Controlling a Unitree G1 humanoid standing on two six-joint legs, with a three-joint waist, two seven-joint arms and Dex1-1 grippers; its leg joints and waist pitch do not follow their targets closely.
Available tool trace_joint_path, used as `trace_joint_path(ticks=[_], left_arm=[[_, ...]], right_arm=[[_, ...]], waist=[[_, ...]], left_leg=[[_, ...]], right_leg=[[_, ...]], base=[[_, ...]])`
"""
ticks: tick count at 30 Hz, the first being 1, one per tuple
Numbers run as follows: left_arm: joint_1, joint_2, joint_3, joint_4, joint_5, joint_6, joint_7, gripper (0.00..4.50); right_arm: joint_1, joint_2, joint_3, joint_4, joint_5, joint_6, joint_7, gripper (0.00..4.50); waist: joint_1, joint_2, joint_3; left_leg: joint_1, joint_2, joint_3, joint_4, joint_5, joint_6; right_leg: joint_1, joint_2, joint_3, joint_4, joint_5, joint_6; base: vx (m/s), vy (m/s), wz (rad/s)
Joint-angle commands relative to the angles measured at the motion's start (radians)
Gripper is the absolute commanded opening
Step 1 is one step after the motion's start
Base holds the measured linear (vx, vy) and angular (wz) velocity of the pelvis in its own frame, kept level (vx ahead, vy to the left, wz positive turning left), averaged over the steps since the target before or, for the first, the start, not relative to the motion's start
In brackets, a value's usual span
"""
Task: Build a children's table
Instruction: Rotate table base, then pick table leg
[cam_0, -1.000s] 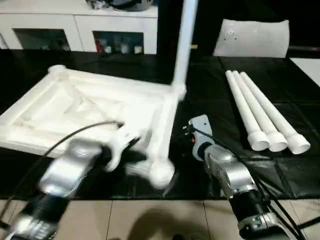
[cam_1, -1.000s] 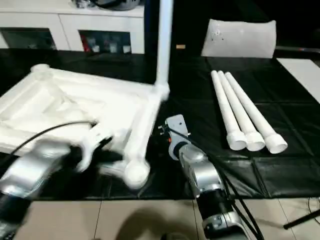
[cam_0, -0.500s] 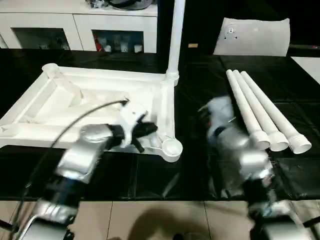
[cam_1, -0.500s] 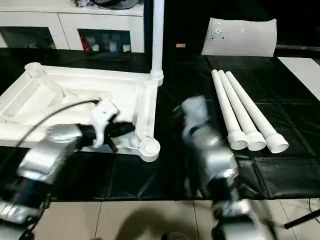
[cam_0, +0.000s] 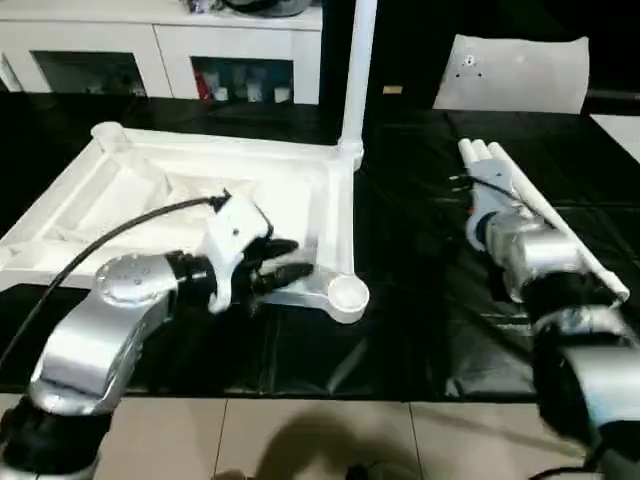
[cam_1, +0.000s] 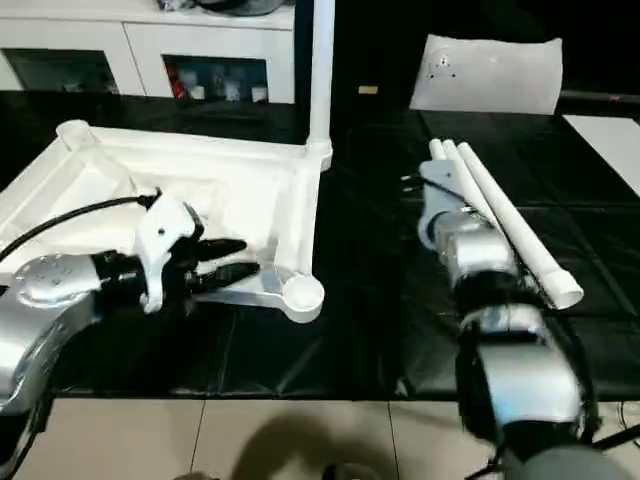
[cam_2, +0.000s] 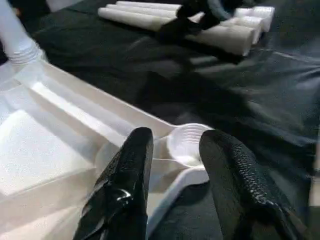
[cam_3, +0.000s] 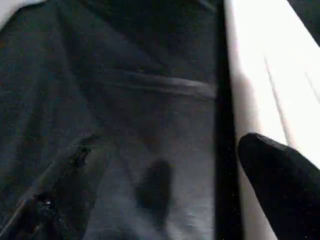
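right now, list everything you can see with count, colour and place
tabletop: 1, white, upside down on the black table, robot's left
fitted leg: 1, white, upright in the tabletop's far right corner socket
empty sockets: 2, white, near right and far left corners
loose legs: 3, white, side by side on the right
black table: 1
flat bag: 1, white, far right
cabinets: white, behind the table
left gripper: open, pointing at the near right empty socket
right gripper: beside the loose legs
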Motion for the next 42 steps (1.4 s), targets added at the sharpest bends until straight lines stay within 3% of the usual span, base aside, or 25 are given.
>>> trace_joint_path(ticks=[1,3,4,11,13,14,17,20,27,29,34,42], left_arm=[[0.002,0.012,0.000,-0.044,-0.017,0.045,0.001,2.18],[0.003,0.014,0.002,-0.051,-0.022,0.055,0.000,2.26],[0.006,0.028,0.002,-0.067,-0.025,0.068,-0.002,2.55],[0.019,0.066,0.004,-0.106,-0.036,0.104,0.015,3.05],[0.020,0.067,0.004,-0.113,-0.040,0.112,0.018,3.13],[0.020,0.067,0.004,-0.113,-0.040,0.112,0.018,3.46],[0.021,0.073,0.003,-0.126,-0.052,0.127,0.027,3.50],[0.021,0.078,0.002,-0.129,-0.056,0.130,0.028,3.88],[0.019,0.089,-0.002,-0.135,-0.074,0.141,0.034,4.46],[0.021,0.091,-0.004,-0.135,-0.078,0.140,0.032,4.48],[0.020,0.095,-0.015,-0.130,-0.081,0.124,0.028,4.48],[0.007,0.096,-0.026,-0.115,-0.085,0.108,0.033,4.50]], right_arm=[[-0.037,-0.015,-0.023,0.080,-0.004,-0.028,-0.008,4.50],[-0.045,-0.018,-0.032,0.099,0.001,-0.033,-0.011,4.50],[-0.059,-0.032,-0.044,0.141,0.002,-0.052,-0.019,4.50],[-0.095,-0.069,-0.036,0.247,-0.014,-0.078,-0.023,4.50],[-0.098,-0.074,-0.041,0.260,-0.017,-0.086,-0.033,4.50],[-0.099,-0.074,-0.041,0.261,-0.017,-0.086,-0.033,4.50],[-0.109,-0.086,-0.042,0.291,-0.023,-0.078,-0.041,4.50],[-0.112,-0.088,-0.044,0.300,-0.020,-0.072,-0.040,4.50],[-0.128,-0.106,-0.066,0.327,-0.005,-0.005,-0.011,4.50],[-0.130,-0.109,-0.063,0.330,-0.005,0.018,0.006,4.50],[-0.139,-0.119,-0.085,0.337,0.017,0.080,0.041,4.50],[-0.148,-0.128,-0.075,0.337,0.004,0.140,0.118,3.77]], waist=[[0.001,0.004,-0.052],[0.002,0.001,-0.051],[0.003,0.001,-0.048],[0.007,-0.001,-0.054],[0.009,0.001,-0.051],[0.008,-0.002,-0.048],[0.010,0.000,-0.043],[0.009,-0.002,-0.041],[0.009,-0.002,-0.042],[0.009,0.002,-0.044],[0.008,-0.001,-0.047],[0.010,-0.003,-0.053]], left_leg=[[-0.005,0.018,0.002,-0.060,-0.152,0.021],[-0.008,0.016,0.001,-0.060,-0.144,0.027],[-0.009,0.017,0.001,-0.061,-0.142,0.027],[-0.018,0.015,0.003,-0.054,-0.050,0.060],[-0.017,0.015,0.005,-0.054,-0.046,0.072],[-0.017,0.016,0.006,-0.055,-0.071,0.071],[-0.014,0.016,0.006,-0.057,-0.114,0.057],[-0.014,0.016,0.005,-0.059,-0.135,0.046],[-0.016,0.015,0.004,-0.057,-0.118,0.045],[-0.015,0.016,0.004,-0.057,-0.117,0.045],[-0.015,0.016,0.004,-0.056,-0.123,0.044],[-0.016,0.019,0.005,-0.053,-0.094,0.053]], right_leg=[[0.056,-0.060,0.047,-0.068,-0.254,-0.189],[0.059,-0.059,0.046,-0.069,-0.249,-0.183],[0.057,-0.060,0.046,-0.068,-0.246,-0.183],[0.062,-0.055,0.046,-0.047,-0.093,-0.228],[0.058,-0.054,0.047,-0.047,-0.069,-0.242],[0.057,-0.055,0.046,-0.051,-0.091,-0.243],[0.054,-0.056,0.046,-0.059,-0.162,-0.227],[0.053,-0.055,0.045,-0.062,-0.197,-0.207],[0.054,-0.054,0.045,-0.059,-0.174,-0.211],[0.055,-0.056,0.045,-0.059,-0.172,-0.214],[0.057,-0.057,0.045,-0.060,-0.189,-0.214],[0.059,-0.058,0.045,-0.056,-0.158,-0.233]], base=[[0.000,0.000,0.00],[0.000,0.000,0.00],[0.000,0.000,0.00],[0.000,0.000,0.00],[0.000,0.000,0.00],[0.000,0.000,0.00],[0.000,0.000,0.00],[0.000,0.000,0.00],[0.000,0.000,0.00],[0.000,0.000,0.00],[0.000,0.000,0.00],[0.000,0.000,0.00]])
